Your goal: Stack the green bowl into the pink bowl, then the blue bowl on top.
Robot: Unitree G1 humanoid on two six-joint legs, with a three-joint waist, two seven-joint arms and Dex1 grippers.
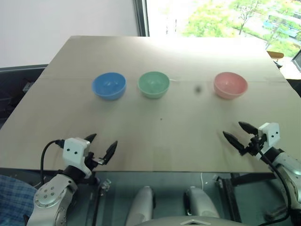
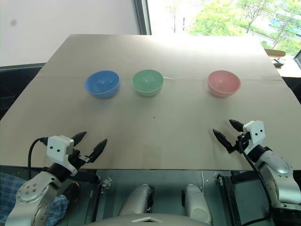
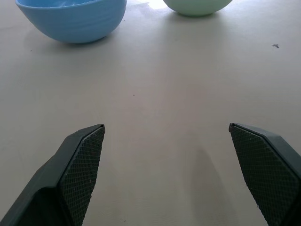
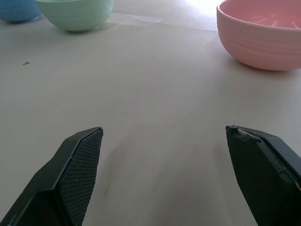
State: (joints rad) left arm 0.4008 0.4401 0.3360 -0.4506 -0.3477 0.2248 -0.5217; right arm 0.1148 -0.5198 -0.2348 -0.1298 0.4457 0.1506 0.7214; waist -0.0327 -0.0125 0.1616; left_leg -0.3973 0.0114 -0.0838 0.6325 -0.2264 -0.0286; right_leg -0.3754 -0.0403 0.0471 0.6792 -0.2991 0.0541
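Three bowls stand in a row across the middle of the table, all upright and apart. The blue bowl [image 1: 109, 85] is on the left, the green bowl [image 1: 154, 84] in the middle, the pink bowl [image 1: 230, 85] on the right. My left gripper [image 1: 100, 146] hovers open over the table's near edge, in front of the blue bowl, with nothing between its fingers. My right gripper [image 1: 240, 133] is open and empty too, near the front edge in front of the pink bowl. The blue bowl [image 3: 73, 20] and the pink bowl [image 4: 261, 33] show in the wrist views.
The beige table [image 1: 155, 127] reaches back to a window. A small dark speck [image 1: 161, 119] lies on it in front of the green bowl. Black furniture stands off the table's left and right sides.
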